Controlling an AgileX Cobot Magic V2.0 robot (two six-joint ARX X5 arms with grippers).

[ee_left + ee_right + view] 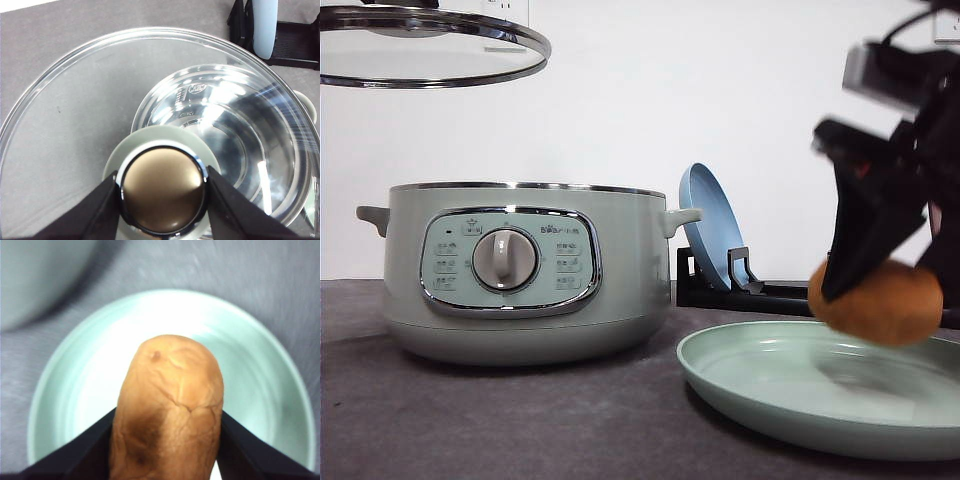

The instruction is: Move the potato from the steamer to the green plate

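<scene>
Right tool (880, 280) clenched on the potato (880, 302), held just above the green plate (790, 385), not touching it. Left tool (162, 192) gripped the glass lid (430, 45) by its knob, above the steamer (520, 270).

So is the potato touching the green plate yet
Apart. The front view shows the potato, clamped in the right gripper, hanging above the green plate, with plate surface visible beneath it.
</scene>
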